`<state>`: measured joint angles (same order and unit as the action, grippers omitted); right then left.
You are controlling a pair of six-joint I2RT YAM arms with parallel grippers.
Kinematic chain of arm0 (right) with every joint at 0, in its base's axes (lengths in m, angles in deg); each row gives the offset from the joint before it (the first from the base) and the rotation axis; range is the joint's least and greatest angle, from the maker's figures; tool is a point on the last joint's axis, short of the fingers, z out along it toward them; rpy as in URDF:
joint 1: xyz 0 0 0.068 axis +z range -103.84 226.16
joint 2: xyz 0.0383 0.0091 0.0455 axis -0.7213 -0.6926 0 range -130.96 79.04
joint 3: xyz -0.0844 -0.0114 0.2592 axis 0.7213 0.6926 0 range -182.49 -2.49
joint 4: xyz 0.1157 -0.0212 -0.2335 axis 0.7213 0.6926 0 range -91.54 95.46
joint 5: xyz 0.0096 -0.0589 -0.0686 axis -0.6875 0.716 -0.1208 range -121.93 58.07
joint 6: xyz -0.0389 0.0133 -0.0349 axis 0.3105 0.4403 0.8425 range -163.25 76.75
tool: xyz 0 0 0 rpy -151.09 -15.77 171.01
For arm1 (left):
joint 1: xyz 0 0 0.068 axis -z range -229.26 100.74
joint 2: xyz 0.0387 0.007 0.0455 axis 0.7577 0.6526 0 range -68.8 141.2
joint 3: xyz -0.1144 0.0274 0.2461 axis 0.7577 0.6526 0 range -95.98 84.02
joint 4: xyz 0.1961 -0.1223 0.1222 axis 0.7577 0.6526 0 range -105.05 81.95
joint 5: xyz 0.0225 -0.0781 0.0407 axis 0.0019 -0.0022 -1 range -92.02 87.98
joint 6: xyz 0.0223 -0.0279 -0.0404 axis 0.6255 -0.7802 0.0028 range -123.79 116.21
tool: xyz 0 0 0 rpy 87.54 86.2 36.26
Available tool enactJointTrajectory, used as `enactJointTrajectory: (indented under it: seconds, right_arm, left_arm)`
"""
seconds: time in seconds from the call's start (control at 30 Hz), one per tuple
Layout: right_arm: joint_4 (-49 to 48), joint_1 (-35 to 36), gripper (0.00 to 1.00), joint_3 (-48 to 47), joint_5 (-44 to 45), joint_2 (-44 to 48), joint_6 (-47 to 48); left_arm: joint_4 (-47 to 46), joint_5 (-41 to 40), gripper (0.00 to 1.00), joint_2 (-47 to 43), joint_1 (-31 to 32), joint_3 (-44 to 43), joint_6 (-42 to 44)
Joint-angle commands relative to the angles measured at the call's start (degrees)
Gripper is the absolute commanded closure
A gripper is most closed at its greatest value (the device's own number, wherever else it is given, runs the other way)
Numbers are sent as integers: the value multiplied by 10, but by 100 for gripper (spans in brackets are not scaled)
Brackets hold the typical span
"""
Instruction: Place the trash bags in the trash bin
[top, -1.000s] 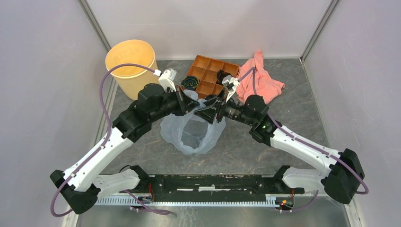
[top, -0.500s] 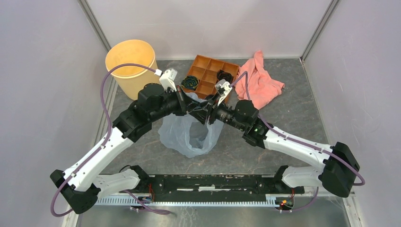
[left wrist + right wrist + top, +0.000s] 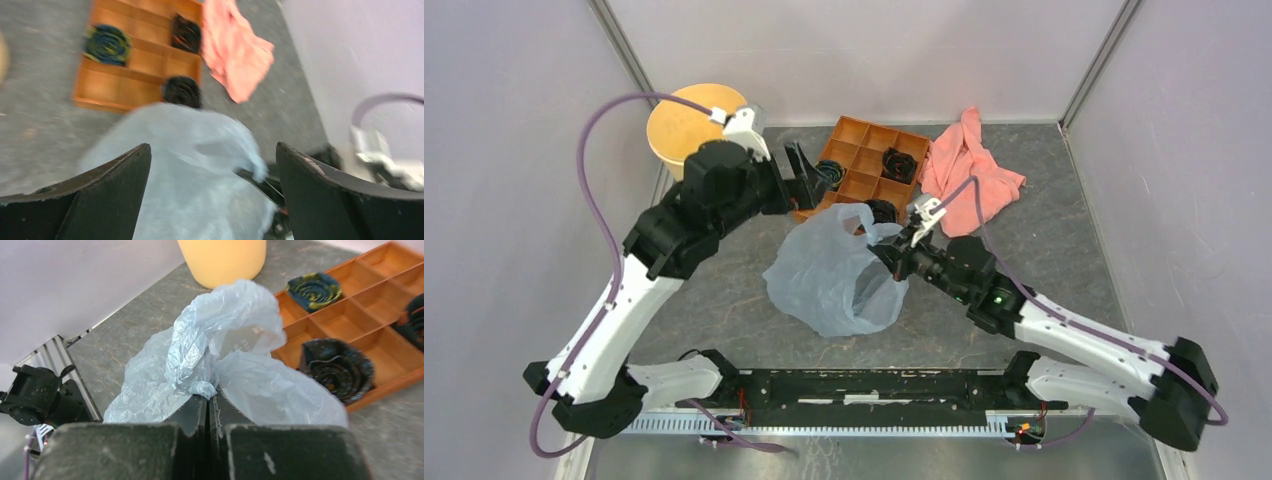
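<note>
The trash bag (image 3: 829, 280) is a filmy pale blue-grey sack hanging slack from my right gripper over the grey table, between the two arms. My right gripper (image 3: 881, 251) is shut on a bunched fold at the bag's right edge. In the right wrist view the crinkled bag (image 3: 220, 340) rises straight out of the closed fingertips (image 3: 208, 396). My left gripper (image 3: 810, 178) hangs open above the bag's far side, holding nothing. From the left wrist the bag (image 3: 190, 165) shows blurred below the wide-apart fingers (image 3: 115, 195). The tan-yellow trash bin (image 3: 676, 122) stands at the back left, partly hidden by the left arm.
An orange compartment tray (image 3: 864, 150) with dark coiled items sits behind the bag. A pink cloth (image 3: 972, 170) lies at the back right. Pale lilac walls close in on the left, back and right. The bin (image 3: 222, 260) and tray (image 3: 360, 295) also lie beyond the bag in the right wrist view.
My left gripper let go of the bag, opened wide and swung up and back toward the bin. My right gripper closed on the bag's edge and drew back to the right.
</note>
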<state>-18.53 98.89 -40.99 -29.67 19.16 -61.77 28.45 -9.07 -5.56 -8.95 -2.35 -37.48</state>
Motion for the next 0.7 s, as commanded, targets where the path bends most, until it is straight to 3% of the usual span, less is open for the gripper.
enactJointTrajectory:
  seconds: [0.0,0.23,0.43,0.67]
  right_arm:
    - [82,0,100,1,37,105,81]
    - [162,0,99,10,96,244,132]
    - [197,0,100,20,106,302,149]
    - [199,0,99,38,112,330,171]
  left_arm:
    - [128,-103,0,77,-62,-92,92]
    - [107,-167,0,230,-182,-199,154]
    - [94,-293,1,384,-209,-310,208]
    - [109,-318,10,476,-227,-386,245]
